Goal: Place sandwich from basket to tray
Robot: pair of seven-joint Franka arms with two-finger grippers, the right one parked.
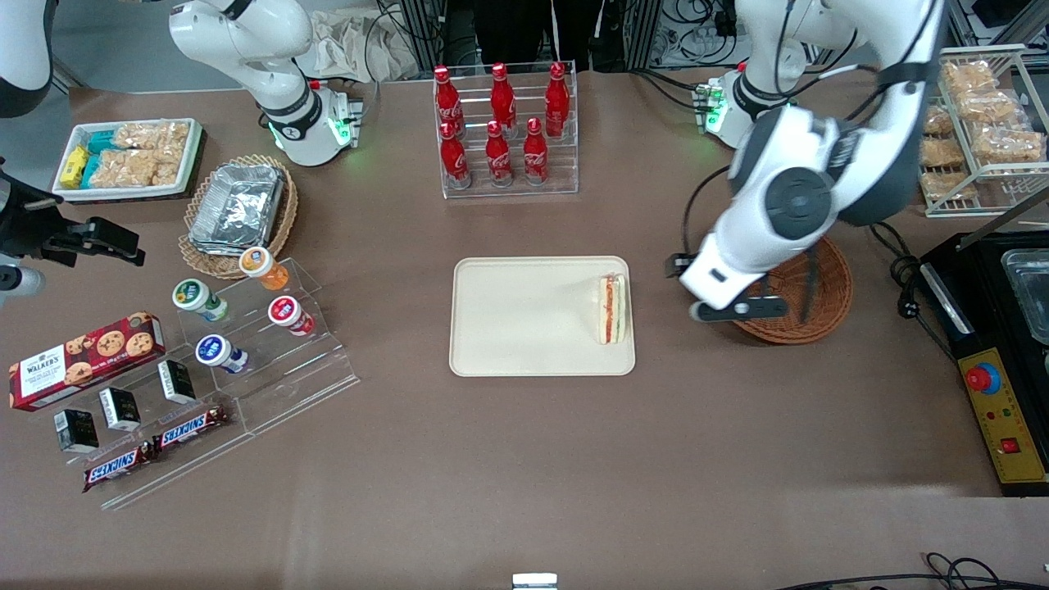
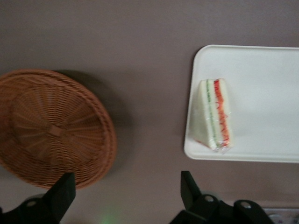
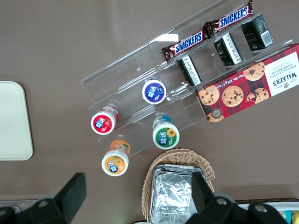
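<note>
The sandwich (image 1: pixel 612 309) (image 2: pixel 214 113), a wrapped white wedge with red and green filling, lies on the cream tray (image 1: pixel 524 319) (image 2: pixel 266 93), close to the tray's edge toward the working arm's end. The reddish-brown woven basket (image 1: pixel 829 299) (image 2: pixel 51 126) stands empty beside the tray. My gripper (image 1: pixel 762 305) (image 2: pixel 126 186) hovers open above the bare table between tray and basket, close to the basket's rim. Nothing is between its fingers (image 2: pixel 189 189).
A clear rack of red cola bottles (image 1: pixel 504 123) stands farther from the front camera than the tray. A tan wicker basket with foil containers (image 1: pixel 238 209), a snack tray (image 1: pixel 127 156) and an acrylic stand (image 1: pixel 270 336) lie toward the parked arm's end. A black control box (image 1: pixel 1000 393) sits beside the basket.
</note>
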